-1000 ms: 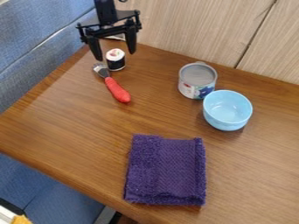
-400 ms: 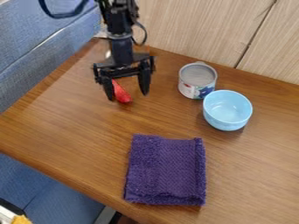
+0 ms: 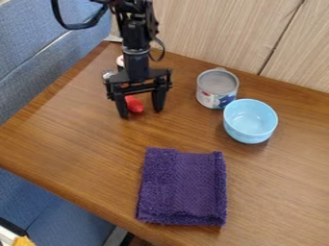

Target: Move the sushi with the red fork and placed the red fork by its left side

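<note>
We see the blue bowl (image 3: 250, 117) empty beside the can (image 3: 217, 87); the hand (image 3: 141, 113), widely open, holding nothing, partly hides the red fork (image 3: 134, 104) and sushi (image 3: 120, 61).

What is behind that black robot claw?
Behind the gripper, the red fork shows its handle end and part of its metal head; its middle is covered. Farther back, an edge of the sushi peeks out, the rest hidden.

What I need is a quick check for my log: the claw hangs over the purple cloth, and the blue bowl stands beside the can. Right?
Your note misplaces the claw: the camera view shows it at the fork's red handle. The blue bowl does stand beside the can.
</note>
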### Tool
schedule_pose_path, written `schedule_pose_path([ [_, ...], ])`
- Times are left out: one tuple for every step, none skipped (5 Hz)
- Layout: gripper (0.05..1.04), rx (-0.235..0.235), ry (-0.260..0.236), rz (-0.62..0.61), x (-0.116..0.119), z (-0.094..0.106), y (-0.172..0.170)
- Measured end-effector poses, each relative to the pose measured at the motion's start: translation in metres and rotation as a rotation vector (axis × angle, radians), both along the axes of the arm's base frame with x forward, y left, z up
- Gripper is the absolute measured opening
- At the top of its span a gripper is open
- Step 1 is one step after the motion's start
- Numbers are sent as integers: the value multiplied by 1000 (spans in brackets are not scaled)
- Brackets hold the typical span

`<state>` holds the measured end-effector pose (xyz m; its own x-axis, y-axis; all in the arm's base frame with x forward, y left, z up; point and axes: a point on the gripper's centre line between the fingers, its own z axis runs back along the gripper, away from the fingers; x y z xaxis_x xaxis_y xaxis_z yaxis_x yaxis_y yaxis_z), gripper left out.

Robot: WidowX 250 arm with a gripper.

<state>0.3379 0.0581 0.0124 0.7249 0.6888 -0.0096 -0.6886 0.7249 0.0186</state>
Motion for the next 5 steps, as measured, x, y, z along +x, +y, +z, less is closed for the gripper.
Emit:
schedule_pose_path([
  [947, 20, -8, 0, 6, 0, 4],
  [663, 39, -24, 3, 9, 1, 8],
  [463, 41, -33, 17, 10, 0, 9],
  [458, 40, -24, 14, 7, 0, 10],
  [458, 6, 36, -2, -3, 2, 7],
])
